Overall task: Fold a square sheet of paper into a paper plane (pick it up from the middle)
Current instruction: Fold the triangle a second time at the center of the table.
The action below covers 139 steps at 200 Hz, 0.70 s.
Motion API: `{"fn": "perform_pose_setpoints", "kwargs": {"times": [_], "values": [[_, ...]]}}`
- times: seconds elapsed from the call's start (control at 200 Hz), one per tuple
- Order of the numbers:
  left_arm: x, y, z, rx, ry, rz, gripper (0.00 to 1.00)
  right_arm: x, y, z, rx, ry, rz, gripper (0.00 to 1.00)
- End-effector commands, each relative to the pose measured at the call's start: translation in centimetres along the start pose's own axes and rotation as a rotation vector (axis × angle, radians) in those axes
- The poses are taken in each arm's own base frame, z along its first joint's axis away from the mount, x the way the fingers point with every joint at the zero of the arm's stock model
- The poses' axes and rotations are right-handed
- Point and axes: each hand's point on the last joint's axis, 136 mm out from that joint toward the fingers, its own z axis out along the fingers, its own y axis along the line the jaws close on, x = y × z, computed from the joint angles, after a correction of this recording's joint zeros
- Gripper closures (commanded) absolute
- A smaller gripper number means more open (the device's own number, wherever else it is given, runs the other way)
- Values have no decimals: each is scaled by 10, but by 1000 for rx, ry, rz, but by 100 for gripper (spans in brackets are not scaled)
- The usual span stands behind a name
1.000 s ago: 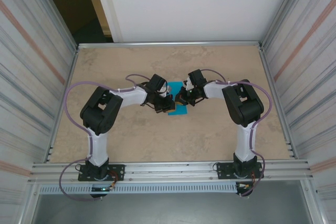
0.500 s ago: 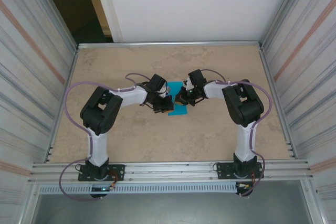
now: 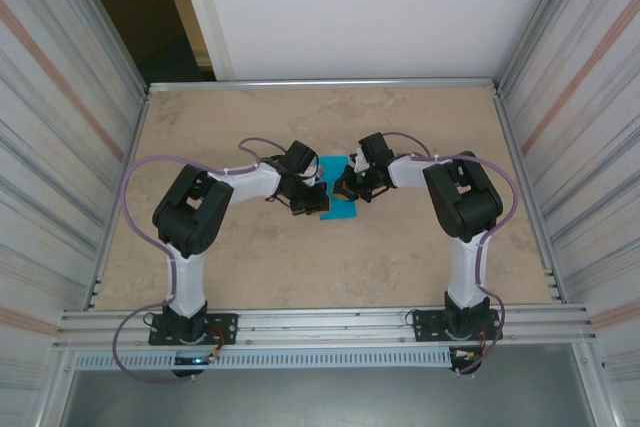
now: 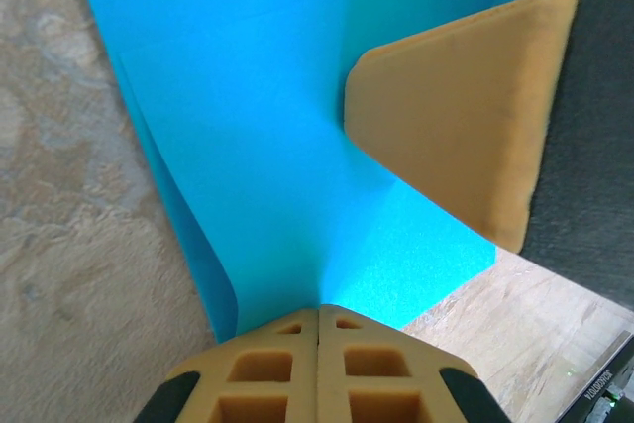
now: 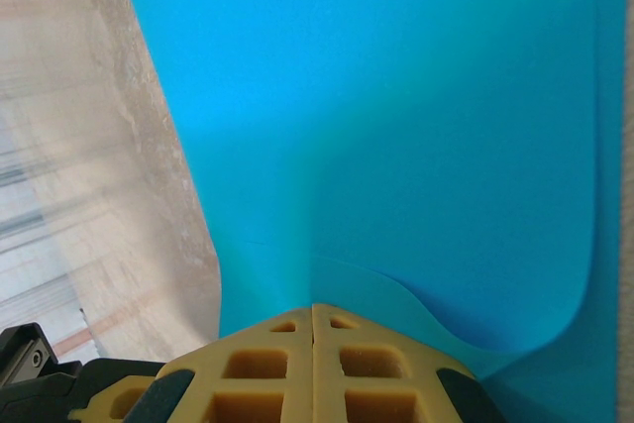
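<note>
My left gripper [image 4: 318, 309] and right gripper [image 5: 313, 306] are each pinched tight on the sheet [image 4: 267, 136], which lies mid-table [image 3: 420, 247] between them and bows up at each pinch. Step in hand, as I judge it: an early fold. Next move: carry both grips together, lay the edge over squarely and avoid tearing.

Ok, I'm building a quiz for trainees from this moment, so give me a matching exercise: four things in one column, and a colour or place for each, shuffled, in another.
Things:
1 left gripper
2 right gripper
3 paper
4 table

Descriptions:
A beige, marbled
B shut on the paper's right side, seen from above
C bright blue
D shut on the paper's left side, seen from above

Pairs: 1-D, 2-B, 3-C, 4-A
</note>
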Motion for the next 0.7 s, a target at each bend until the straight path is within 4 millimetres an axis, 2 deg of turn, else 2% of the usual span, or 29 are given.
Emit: {"fn": "perform_pose_setpoints", "kwargs": {"times": [0.0,0.12,0.22,0.476,0.571,0.692], "values": [[6,11,5,-45,22,5,98,29,-80,16,245,62,155,99],[9,16,7,-54,28,-3,98,27,-75,14,230,59,142,99],[12,23,8,-63,33,-19,98,20,-60,10,192,49,114,99],[19,36,13,-64,48,-48,98,-8,12,-24,8,-14,-57,96],[20,36,13,-61,51,-50,98,-6,29,-34,-31,-26,-119,95],[20,35,13,-56,50,-49,98,8,32,-32,-31,5,-158,94]]}}
